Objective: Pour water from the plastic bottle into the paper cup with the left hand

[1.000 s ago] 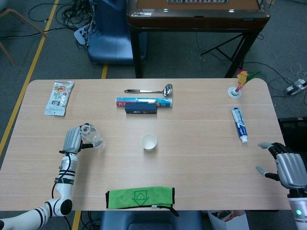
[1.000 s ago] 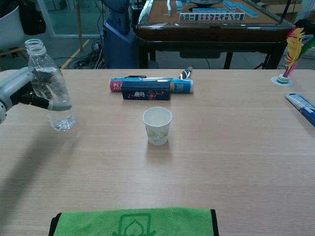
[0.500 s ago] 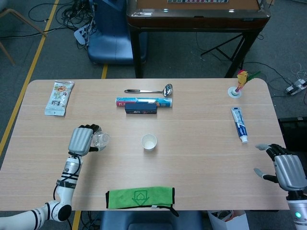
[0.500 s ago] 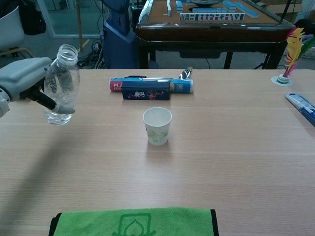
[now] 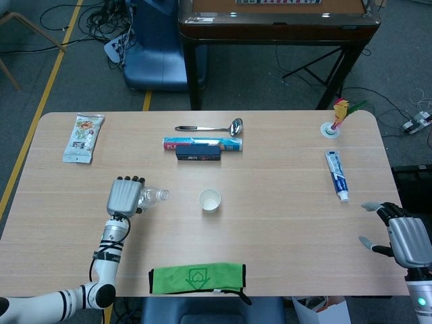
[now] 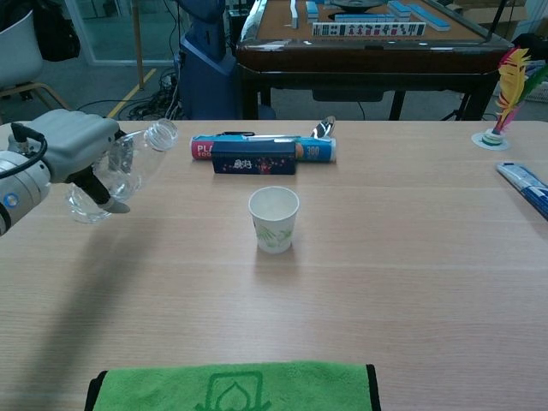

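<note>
The left hand point(image 6: 73, 145) grips the plastic bottle point(image 6: 120, 171), tilted with its open mouth toward the paper cup point(image 6: 274, 219), which stands upright mid-table. Bare wood lies between them. Behind the cup lie a dark box point(image 6: 253, 157), a tube point(image 5: 202, 143) and a spoon point(image 5: 210, 127). A green cloth point(image 5: 196, 277) rests at the near edge. The right hand point(image 5: 407, 237), fingers spread and empty, hovers at the table's point(image 5: 283, 223) far right edge.

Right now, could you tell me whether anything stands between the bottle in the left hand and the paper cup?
Nothing visible does. The left hand holds the plastic bottle tilted, mouth toward the paper cup, with only bare table between them. The blue box lies behind that path.
</note>
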Available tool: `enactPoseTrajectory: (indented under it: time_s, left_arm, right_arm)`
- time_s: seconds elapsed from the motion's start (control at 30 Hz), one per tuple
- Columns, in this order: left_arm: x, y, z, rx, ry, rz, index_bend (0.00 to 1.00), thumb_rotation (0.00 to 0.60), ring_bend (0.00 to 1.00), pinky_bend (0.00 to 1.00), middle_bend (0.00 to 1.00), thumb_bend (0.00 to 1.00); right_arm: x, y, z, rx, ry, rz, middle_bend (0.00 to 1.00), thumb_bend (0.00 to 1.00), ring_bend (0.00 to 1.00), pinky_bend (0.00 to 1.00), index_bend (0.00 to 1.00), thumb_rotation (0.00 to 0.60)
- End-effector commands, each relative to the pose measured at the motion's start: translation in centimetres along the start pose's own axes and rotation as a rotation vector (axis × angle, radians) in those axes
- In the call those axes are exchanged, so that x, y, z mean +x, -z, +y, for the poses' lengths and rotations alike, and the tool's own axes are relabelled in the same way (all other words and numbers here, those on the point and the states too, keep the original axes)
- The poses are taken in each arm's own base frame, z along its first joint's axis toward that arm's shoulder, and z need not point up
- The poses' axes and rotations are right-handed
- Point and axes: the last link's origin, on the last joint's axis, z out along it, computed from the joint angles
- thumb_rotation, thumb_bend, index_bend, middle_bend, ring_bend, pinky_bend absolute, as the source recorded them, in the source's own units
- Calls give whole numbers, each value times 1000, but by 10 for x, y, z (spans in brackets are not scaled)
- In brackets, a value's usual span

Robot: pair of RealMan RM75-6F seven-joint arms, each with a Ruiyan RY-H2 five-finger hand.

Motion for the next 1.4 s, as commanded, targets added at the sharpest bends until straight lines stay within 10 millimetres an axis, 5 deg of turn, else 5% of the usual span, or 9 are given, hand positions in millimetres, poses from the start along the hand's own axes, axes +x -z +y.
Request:
enactPoseTrajectory:
  time_s: [0.03,1.03,1.4]
  left_arm:
    - [2,-1,10,30,-36,-11,628,600,495,501,583,10]
    - [-1,10,69,96,-306,-96,655,600,509,526,616,10]
    - [2,1,75,161,-361,-125,655,600,509,526,617,9]
  right_arm:
    - [0,0,1,-2,-3,0,370,49,288,414,324,600]
    - [11,0,13,-32,-25,22,370,49,288,414,324,600]
    - [12,1,14,-43,-12,24,370,49,288,414,324,600]
